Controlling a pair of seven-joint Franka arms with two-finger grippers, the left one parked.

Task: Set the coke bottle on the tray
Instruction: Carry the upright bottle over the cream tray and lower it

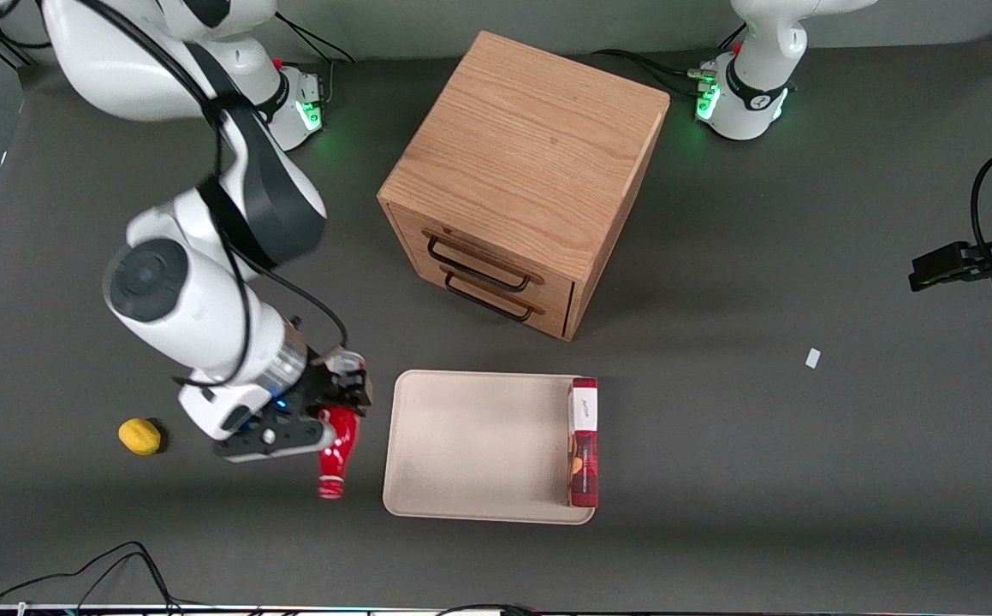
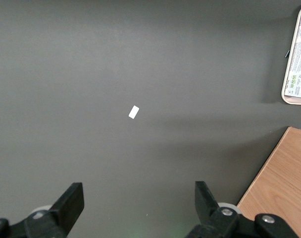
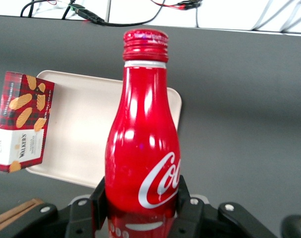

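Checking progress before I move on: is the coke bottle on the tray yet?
No. The gripper is shut on the coke bottle, beside the tray, not on it.

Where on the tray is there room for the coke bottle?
The gripper holds the coke bottle beside the tray. Most of the tray is bare, from its edge nearest the bottle up to the red cookie box, which crowds the edge toward the parked arm.

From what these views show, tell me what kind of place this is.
Probably a robot lab bench: the gripper holds a coke bottle beside a tray on a dark mat, cables trailing at its edge.
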